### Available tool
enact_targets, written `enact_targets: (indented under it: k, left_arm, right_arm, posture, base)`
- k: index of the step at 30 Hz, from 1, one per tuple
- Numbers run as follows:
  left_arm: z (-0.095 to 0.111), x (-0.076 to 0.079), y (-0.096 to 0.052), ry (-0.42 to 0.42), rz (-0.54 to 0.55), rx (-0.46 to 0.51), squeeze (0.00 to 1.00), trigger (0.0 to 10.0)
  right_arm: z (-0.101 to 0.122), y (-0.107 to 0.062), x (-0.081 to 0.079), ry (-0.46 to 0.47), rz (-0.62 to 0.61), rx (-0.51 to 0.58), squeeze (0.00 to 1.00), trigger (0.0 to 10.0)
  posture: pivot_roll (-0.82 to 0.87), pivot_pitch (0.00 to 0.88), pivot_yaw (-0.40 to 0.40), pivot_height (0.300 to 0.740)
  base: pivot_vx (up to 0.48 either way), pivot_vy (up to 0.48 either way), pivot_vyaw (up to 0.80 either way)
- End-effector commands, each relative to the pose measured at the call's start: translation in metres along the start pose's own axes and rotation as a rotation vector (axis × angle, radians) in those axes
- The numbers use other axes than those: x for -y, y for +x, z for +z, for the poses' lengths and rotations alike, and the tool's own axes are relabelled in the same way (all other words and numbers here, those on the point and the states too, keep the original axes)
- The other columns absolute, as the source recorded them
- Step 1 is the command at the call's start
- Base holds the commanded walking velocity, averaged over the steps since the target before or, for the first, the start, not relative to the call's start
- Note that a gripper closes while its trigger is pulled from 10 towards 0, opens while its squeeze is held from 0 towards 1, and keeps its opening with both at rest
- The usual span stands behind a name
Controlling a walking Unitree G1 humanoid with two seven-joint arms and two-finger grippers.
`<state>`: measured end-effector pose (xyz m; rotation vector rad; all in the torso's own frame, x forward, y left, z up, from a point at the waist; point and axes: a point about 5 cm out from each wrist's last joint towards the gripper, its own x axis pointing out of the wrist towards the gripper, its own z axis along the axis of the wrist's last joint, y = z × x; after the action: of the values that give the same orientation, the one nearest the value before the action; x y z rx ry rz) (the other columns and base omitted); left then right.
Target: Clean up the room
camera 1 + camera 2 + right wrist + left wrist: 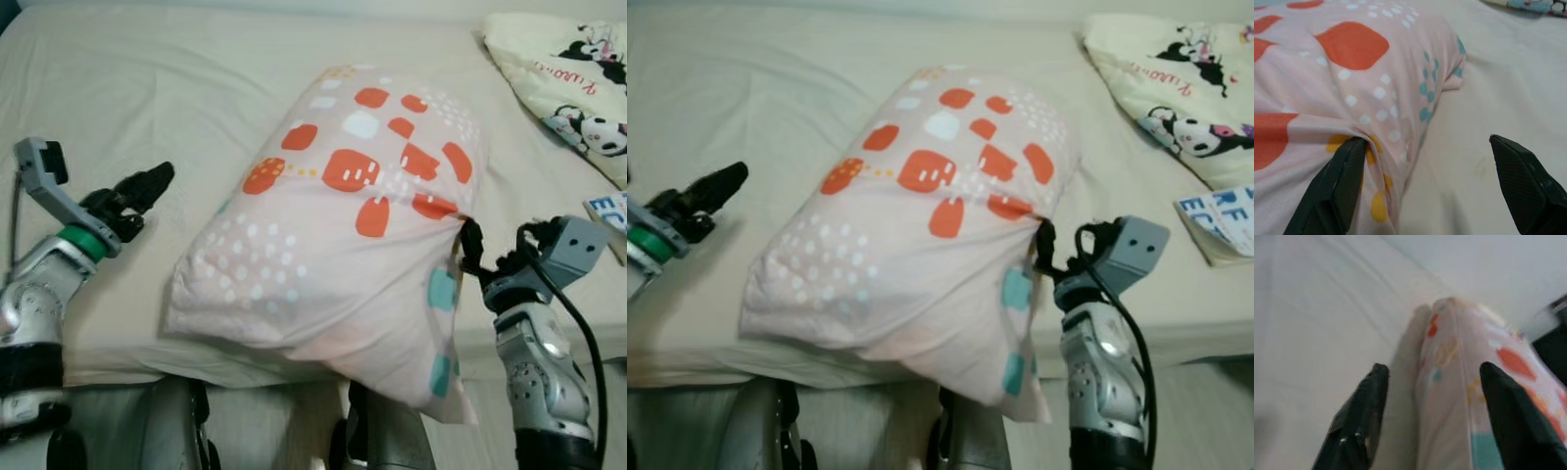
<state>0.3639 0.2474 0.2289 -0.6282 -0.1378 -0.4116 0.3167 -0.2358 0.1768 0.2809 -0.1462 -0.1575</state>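
Note:
A pink pillow (343,225) with orange patches and white dots lies on the cream bed (147,78), its near corner hanging over the front edge. My left gripper (147,186) hovers over the sheet a little to the pillow's left, open, with the pillow's end ahead of its fingers (1364,406) in the left wrist view. At the pillow's right side my right gripper (470,245) is open. One of its fingers (1342,181) presses into the gathered fabric while the other stands apart over the sheet.
A cream pillow (568,88) printed with cartoon mice lies at the back right of the bed. A booklet with blue letters (609,217) rests near the right edge. The bed's front edge runs just before my body.

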Motion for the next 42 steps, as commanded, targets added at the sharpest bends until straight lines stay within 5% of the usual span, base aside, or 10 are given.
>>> enact_targets:
  k: [1,20,21,27,28,30,32,33,34,42]
  left_arm:
    - [-0.009,-0.004,0.000,-0.045,-0.012,-0.009,1.00,10.0]
    - [-0.093,0.028,0.022,-0.106,-0.264,-0.426,1.00,10.0]
    - [-0.101,0.032,0.025,-0.091,-0.269,-0.461,0.00,10.0]
    - [-0.119,0.038,0.036,-0.115,-0.224,-0.527,0.00,10.0]
    - [-0.122,0.041,0.038,-0.111,-0.224,-0.539,0.00,3.5]
    - [-0.123,0.042,0.039,-0.108,-0.224,-0.548,0.00,0.0]
    - [-0.124,0.043,0.039,-0.105,-0.226,-0.553,0.00,0.0]
    - [-0.123,0.043,0.039,-0.105,-0.227,-0.554,0.00,0.0]
    - [-0.123,0.042,0.039,-0.106,-0.229,-0.553,0.00,0.0]
    - [-0.125,0.040,0.035,-0.103,-0.247,-0.560,0.00,0.0]
  right_arm:
    - [-0.008,-0.003,0.008,0.013,-0.019,-0.045,1.00,10.0]
    - [-0.038,0.010,-0.027,-0.025,0.030,-0.174,1.00,10.0]
    - [-0.041,0.013,-0.032,-0.009,0.033,-0.195,0.00,10.0]
    - [-0.058,0.022,-0.061,0.075,0.088,-0.312,0.00,10.0]
    - [-0.065,0.021,-0.070,0.167,0.113,-0.366,0.00,10.0]
    - [-0.074,0.019,-0.080,0.206,0.143,-0.432,0.00,10.0]
    - [-0.079,0.017,-0.087,0.229,0.161,-0.476,0.00,10.0]
    - [-0.093,0.011,-0.097,0.274,0.202,-0.570,0.00,1.9]
    - [-0.099,0.008,-0.099,0.293,0.210,-0.608,0.00,0.0]
    - [-0.113,0.000,-0.105,0.319,0.274,-0.692,0.00,0.0]
  posture:
    - [-0.04,0.252,-0.012,0.570]
    - [-0.03,0.250,0.010,0.570]
    - [-0.03,0.249,0.011,0.570]
    - [-0.05,0.241,0.022,0.570]
    - [-0.05,0.238,0.025,0.570]
    - [-0.05,0.234,0.030,0.570]
    - [-0.05,0.234,0.030,0.570]
    - [-0.04,0.228,0.030,0.570]
    - [-0.04,0.228,0.028,0.570]
    - [-0.02,0.224,0.017,0.570]
  base:
    - [0.000,0.000,0.00]
    - [0.000,0.000,0.00]
    - [0.000,0.000,0.00]
    - [0.000,0.000,0.00]
    - [0.000,0.000,0.00]
    - [0.000,0.000,0.00]
    - [0.000,0.000,0.00]
    - [0.000,0.000,0.00]
    - [0.000,0.000,0.00]
    - [0.000,0.000,0.00]
